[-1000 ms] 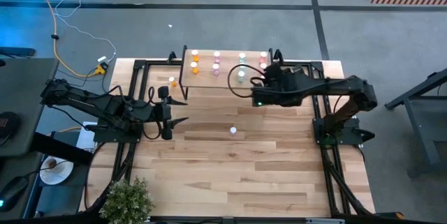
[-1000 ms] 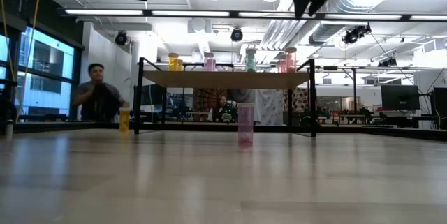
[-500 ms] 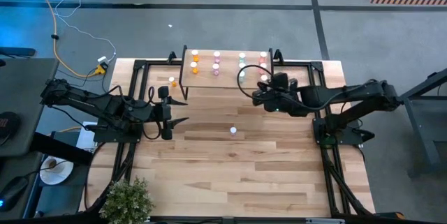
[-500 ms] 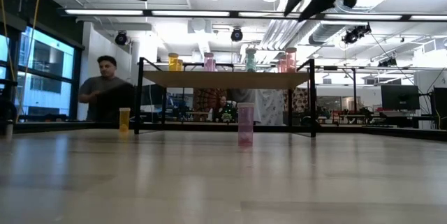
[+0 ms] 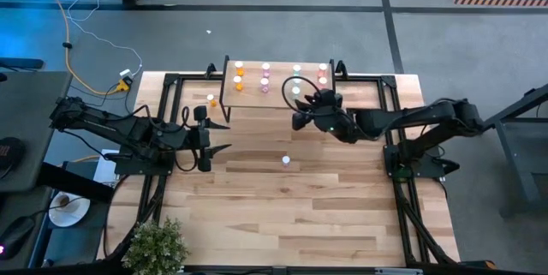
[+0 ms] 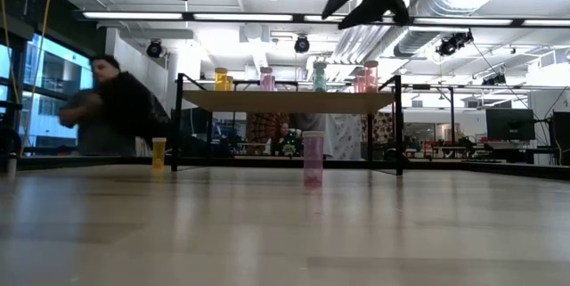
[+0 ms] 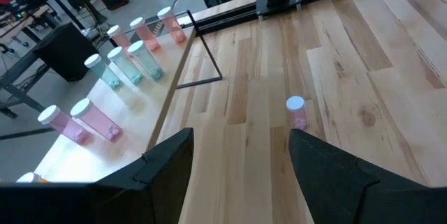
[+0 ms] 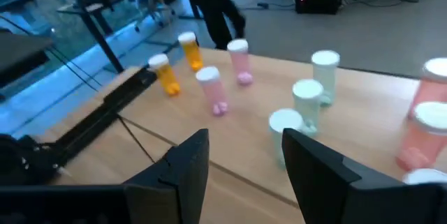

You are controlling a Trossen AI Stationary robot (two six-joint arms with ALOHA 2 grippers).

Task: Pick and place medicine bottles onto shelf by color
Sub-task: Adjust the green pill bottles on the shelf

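Wooden desk carries one pink bottle at centre. Right tool, spread and empty, hovers at shelf's five o'clock; left tool spread, waiting. Careless reach could topple shelved bottles.

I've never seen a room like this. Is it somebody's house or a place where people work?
Probably a workplace, like a robotics lab or open office: pipes and strip lights run across a bare ceiling, desks with monitors stand behind, and two robot arms work at a wooden table sorting tiny bottles.
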